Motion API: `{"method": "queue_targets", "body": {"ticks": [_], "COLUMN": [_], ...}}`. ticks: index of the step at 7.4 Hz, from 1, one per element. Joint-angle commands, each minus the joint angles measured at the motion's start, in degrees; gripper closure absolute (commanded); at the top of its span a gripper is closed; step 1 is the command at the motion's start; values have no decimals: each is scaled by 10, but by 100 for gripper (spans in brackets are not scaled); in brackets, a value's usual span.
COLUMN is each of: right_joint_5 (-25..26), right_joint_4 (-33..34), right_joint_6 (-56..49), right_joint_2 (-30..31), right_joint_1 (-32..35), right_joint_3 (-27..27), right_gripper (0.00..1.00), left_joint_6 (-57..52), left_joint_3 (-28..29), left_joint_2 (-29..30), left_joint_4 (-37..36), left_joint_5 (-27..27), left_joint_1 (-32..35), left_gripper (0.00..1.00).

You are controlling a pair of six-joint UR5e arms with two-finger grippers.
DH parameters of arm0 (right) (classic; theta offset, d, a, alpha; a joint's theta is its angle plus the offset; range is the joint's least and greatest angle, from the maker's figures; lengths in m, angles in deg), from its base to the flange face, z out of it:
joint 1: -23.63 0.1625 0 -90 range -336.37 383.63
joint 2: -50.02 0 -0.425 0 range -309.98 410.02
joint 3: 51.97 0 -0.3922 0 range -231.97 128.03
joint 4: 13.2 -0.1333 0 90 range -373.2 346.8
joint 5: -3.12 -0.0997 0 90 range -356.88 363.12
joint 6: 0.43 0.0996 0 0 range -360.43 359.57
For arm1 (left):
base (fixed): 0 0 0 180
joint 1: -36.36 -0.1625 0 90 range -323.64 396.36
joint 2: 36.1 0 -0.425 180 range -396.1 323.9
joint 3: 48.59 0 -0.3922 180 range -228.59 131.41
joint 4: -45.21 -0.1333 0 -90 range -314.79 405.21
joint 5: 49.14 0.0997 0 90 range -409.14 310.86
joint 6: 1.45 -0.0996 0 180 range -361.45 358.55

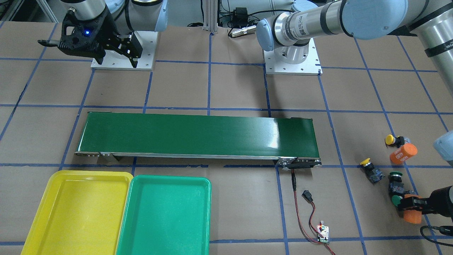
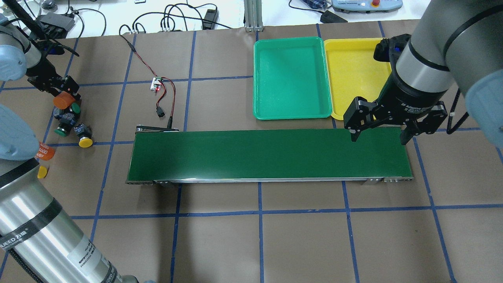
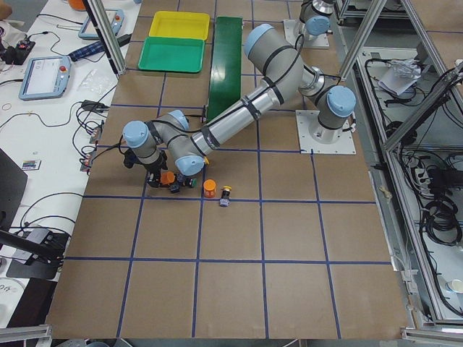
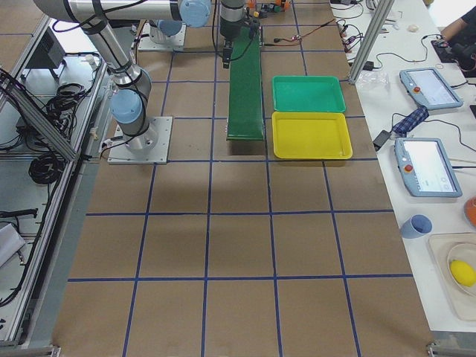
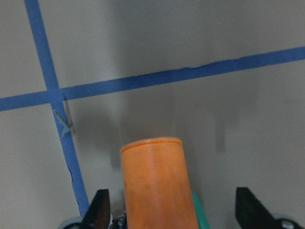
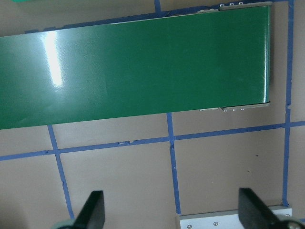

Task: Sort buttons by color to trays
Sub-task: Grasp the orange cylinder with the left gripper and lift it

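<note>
Lettering legible in the views: right gripper [image 2: 379, 140] housing — white "2F Adaptive", remainder too small. Orange cylinder [image 1: 403, 153] on the desk — "4680". Left arm [image 2: 27, 232] black band — partial "JEED"; sticker print illegible.

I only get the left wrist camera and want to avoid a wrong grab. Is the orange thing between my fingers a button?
Observer: No. It is a plain orange cylinder with no cap. The left gripper straddles it, open.
Operator: Where is the nearest button?
Observer: A green-capped button lies close beside that cylinder, on the side toward the conveyor.
Operator: Is anything sorted so far?
Observer: No. The green tray and the yellow tray at the far end hold nothing.
</note>
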Motion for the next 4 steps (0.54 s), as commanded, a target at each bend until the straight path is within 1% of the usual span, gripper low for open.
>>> {"method": "queue_targets", "body": {"ticks": [1,2,3,4], "right_joint_5": [4,6,-2,1], "right_joint_4": [-1,-4,-3,-2], "right_joint_6": [-1,-4,-1,-3], "right_joint_2": [2,6,12,11], "right_joint_1": [0,0,1,0], "right_joint_3": [-4,-4,-5,-5], "right_gripper": [0,0,0,0], "left_joint_6": [4,11,69,110], "left_joint_3": [1,2,1,-12], "left_joint_2": [-4,-9,-27,-41], "left_joint_4": [20,24,90,106], "left_joint_5": [-1,-1,-9,-15], "left_joint_1": [1,3,7,7], "left_gripper": [60,90,100,100]}}
